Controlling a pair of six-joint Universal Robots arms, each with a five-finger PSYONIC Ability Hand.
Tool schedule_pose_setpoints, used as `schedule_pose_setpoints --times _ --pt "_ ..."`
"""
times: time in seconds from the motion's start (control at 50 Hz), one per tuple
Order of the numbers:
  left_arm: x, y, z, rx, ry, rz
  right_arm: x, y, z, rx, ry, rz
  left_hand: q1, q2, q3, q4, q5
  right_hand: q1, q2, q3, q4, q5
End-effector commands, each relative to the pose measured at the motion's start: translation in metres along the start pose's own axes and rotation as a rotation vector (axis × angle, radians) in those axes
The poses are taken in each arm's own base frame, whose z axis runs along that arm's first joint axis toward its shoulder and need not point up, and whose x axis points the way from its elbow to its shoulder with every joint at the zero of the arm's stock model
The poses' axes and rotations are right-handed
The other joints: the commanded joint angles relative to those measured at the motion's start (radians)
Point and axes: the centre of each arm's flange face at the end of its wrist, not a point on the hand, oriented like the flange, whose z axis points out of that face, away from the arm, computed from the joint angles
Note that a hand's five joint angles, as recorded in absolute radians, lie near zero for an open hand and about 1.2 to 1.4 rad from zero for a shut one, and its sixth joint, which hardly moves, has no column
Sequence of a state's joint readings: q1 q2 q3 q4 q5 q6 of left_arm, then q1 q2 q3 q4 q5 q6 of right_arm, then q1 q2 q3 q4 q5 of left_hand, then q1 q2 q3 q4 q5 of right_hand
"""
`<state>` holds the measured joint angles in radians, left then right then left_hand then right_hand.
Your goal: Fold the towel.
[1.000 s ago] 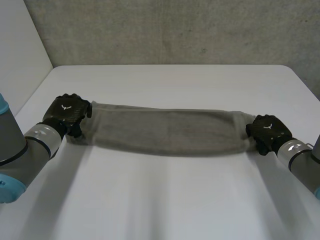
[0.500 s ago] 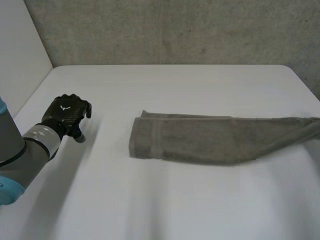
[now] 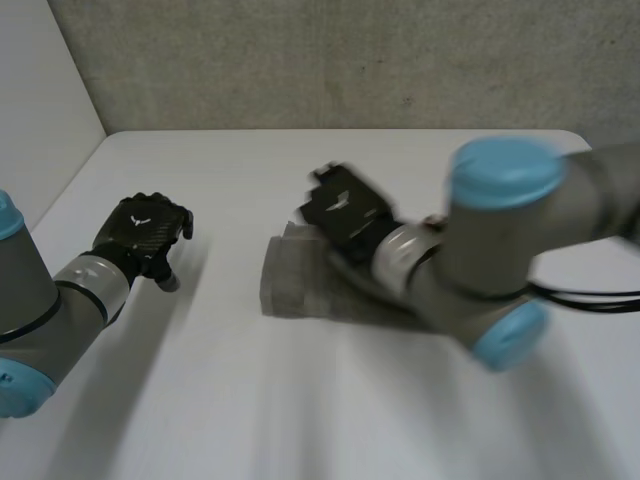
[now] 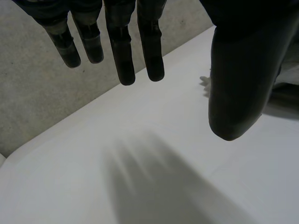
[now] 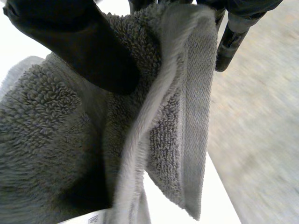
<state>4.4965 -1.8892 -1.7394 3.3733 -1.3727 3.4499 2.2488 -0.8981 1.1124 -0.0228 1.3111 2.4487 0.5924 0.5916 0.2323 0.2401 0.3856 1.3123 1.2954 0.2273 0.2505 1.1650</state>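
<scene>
The grey towel (image 3: 288, 282) lies as a long folded strip on the white table (image 3: 300, 410); most of it is hidden under my right arm. My right hand (image 3: 345, 212) hovers over the strip's left end. It is shut on the towel's other end, with the thumb (image 5: 79, 42) pinching the cloth (image 5: 46, 121) against the fingers and a loose edge hanging below. My left hand (image 3: 140, 230) is open above bare table to the left of the towel, touching nothing. Its fingers (image 4: 122, 51) are straight, and a towel corner (image 4: 205, 85) shows beyond its thumb.
A grey concrete wall (image 3: 330, 60) rises behind the table's far edge. The right forearm and elbow (image 3: 495, 260) cross above the towel's middle. Bare tabletop stretches in front of the towel and around the left hand.
The left hand let go of the towel's left end and stayed put. The right hand pulled the towel rightward, then swung back left, carrying its end over the strip toward the left end.
</scene>
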Motion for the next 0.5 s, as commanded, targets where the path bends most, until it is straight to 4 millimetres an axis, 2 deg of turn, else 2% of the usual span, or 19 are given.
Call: schedule_pose_setpoints --times 0.02,0.12,0.16,0.18,0.22,0.24,0.26,0.28,0.3,0.32,0.34,0.38,0.4,0.42,0.44,0.46,0.48,0.5 --pt "0.003 0.001 -0.001 -0.004 0.006 0.001 -0.058 0.027 0.028 -0.049 -0.02 -0.025 -0.056 -0.055 -0.058 -0.066 -0.024 -1.118 -1.101 -0.053 -0.076 -1.145" --pt "0.009 -0.005 -0.001 0.017 0.021 0.01 -0.058 0.031 0.026 -0.086 0.003 -0.036 -0.065 -0.064 -0.058 -0.066 -0.032 -1.138 -1.121 -0.053 -0.076 -1.165" --pt "0.02 -0.014 -0.001 0.054 0.049 0.022 -0.04 0.016 0.012 -0.079 0.045 -0.018 -0.091 -0.09 -0.058 -0.066 -0.059 -1.138 -1.121 -0.053 -0.076 -1.165" --pt "0.02 -0.015 -0.001 0.054 0.049 0.022 -0.04 0.016 0.012 -0.079 0.045 -0.018 -0.091 -0.09 -0.058 -0.066 -0.059 -1.138 -1.121 -0.053 -0.076 -1.165" --pt "0.026 -0.02 -0.002 0.076 0.062 0.028 -0.018 0.005 -0.005 -0.074 0.09 0.036 -0.094 -0.093 -0.058 -0.066 -0.062 -1.138 -1.121 -0.053 -0.076 -1.165" --pt "0.033 -0.025 -0.002 0.093 0.08 0.035 -0.018 0.005 -0.005 -0.074 0.09 0.036 -0.094 -0.093 -0.058 -0.066 -0.062 -1.138 -1.121 -0.053 -0.076 -1.165" --pt "0.041 -0.031 -0.003 0.115 0.102 0.037 -0.004 0.005 -0.015 -0.081 0.117 0.077 -0.1 -0.099 -0.058 -0.066 -0.068 -1.138 -1.121 -0.053 -0.076 -1.165" --pt "0.041 -0.031 -0.003 0.115 0.102 0.037 0.008 0.004 -0.027 -0.088 0.143 0.119 -0.1 -0.099 -0.058 -0.066 -0.068 -1.138 -1.121 -0.053 -0.076 -1.165" --pt "0.05 -0.035 -0.004 0.129 0.125 0.024 0.008 0.004 -0.027 -0.088 0.143 0.12 -0.109 -0.108 -0.058 -0.066 -0.076 -1.138 -1.121 -0.053 -0.076 -1.165" --pt "0.058 -0.04 -0.005 0.147 0.152 -0.001 0.019 0.004 -0.038 -0.095 0.168 0.162 -0.112 -0.111 -0.058 -0.066 -0.079 -1.138 -1.121 -0.053 -0.076 -1.165" --pt "0.059 -0.04 -0.005 0.147 0.152 -0.002 0.019 0.004 -0.038 -0.095 0.168 0.162 -0.112 -0.111 -0.058 -0.066 -0.079 -1.138 -1.121 -0.053 -0.076 -1.165" --pt "0.066 -0.047 -0.006 0.166 0.176 -0.033 0.036 0.012 -0.059 -0.128 0.211 0.238 -0.12 -0.12 -0.058 -0.066 -0.088 -1.138 -1.121 -0.053 -0.076 -1.165" --pt "0.074 -0.051 -0.006 0.176 0.202 -0.067 0.036 0.012 -0.059 -0.128 0.211 0.238 -0.12 -0.12 -0.058 -0.066 -0.088 -1.138 -1.121 -0.053 -0.076 -1.165" --pt "0.083 -0.052 -0.005 0.178 0.227 -0.099 0.041 0.02 -0.067 -0.154 0.229 0.268 -0.123 -0.123 -0.058 -0.066 -0.091 -1.138 -1.121 -0.053 -0.076 -1.165" --pt "0.083 -0.052 -0.005 0.178 0.228 -0.1 0.044 0.03 -0.075 -0.185 0.238 0.291 -0.123 -0.123 -0.058 -0.066 -0.091 -1.138 -1.121 -0.053 -0.076 -1.165" --pt "0.092 -0.053 -0.005 0.176 0.256 -0.124 0.044 0.031 -0.075 -0.185 0.238 0.291 -0.123 -0.123 -0.058 -0.066 -0.091 -1.138 -1.121 -0.053 -0.076 -1.165" --pt "0.102 -0.054 -0.005 0.175 0.284 -0.143 0.044 0.044 -0.081 -0.222 0.239 0.31 -0.123 -0.123 -0.058 -0.066 -0.091 -1.138 -1.121 -0.053 -0.076 -1.165" --pt "0.102 -0.054 -0.005 0.175 0.284 -0.143 0.044 0.044 -0.081 -0.222 0.239 0.31 -0.123 -0.123 -0.058 -0.066 -0.091 -1.138 -1.121 -0.053 -0.076 -1.165"
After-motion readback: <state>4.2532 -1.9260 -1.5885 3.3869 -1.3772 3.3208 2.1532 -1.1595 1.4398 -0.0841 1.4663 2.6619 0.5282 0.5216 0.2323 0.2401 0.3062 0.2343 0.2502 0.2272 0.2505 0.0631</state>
